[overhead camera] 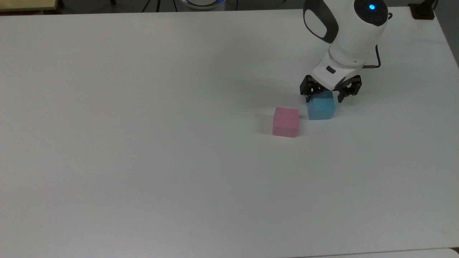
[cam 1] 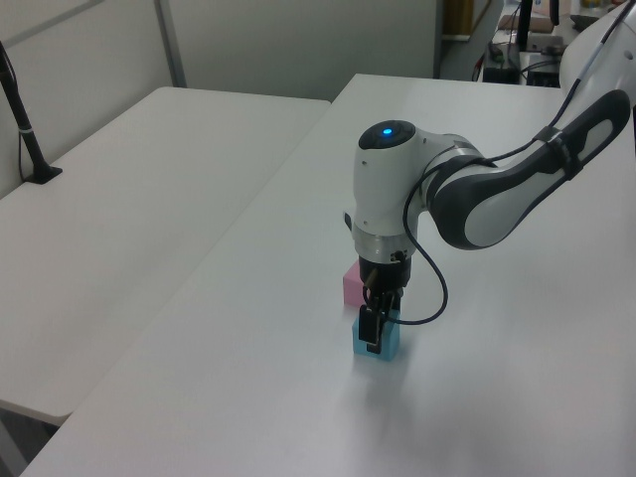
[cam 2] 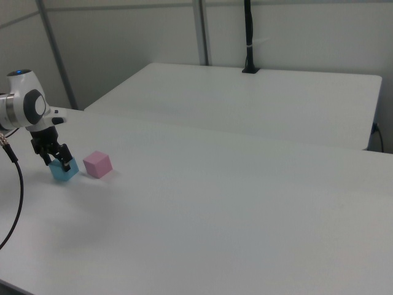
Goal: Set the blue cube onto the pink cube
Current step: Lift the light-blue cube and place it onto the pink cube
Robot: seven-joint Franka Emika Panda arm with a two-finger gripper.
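Note:
The blue cube (overhead camera: 321, 110) (cam 1: 388, 345) (cam 2: 61, 174) rests on the white table (overhead camera: 143, 143), just right of the pink cube (overhead camera: 285, 122) in the top view. A narrow gap separates the two cubes. My gripper (overhead camera: 323, 97) (cam 1: 372, 332) (cam 2: 57, 161) is lowered over the blue cube, open, with one black finger on each side of the cube's upper part. The black gripper hides the cube's far top edge in the top view. In the left view the pink cube (cam 1: 351, 286) sits partly behind my fingers. In the right view the pink cube (cam 2: 97, 163) lies just right of the blue one.
A second white table (cam 1: 149, 179) (cam 2: 245, 98) stands beside this one, with a black pole (cam 1: 25, 129) (cam 2: 249, 37) clamped at its edge. A cable (cam 1: 437, 288) loops off my wrist. Bare tabletop spreads around both cubes.

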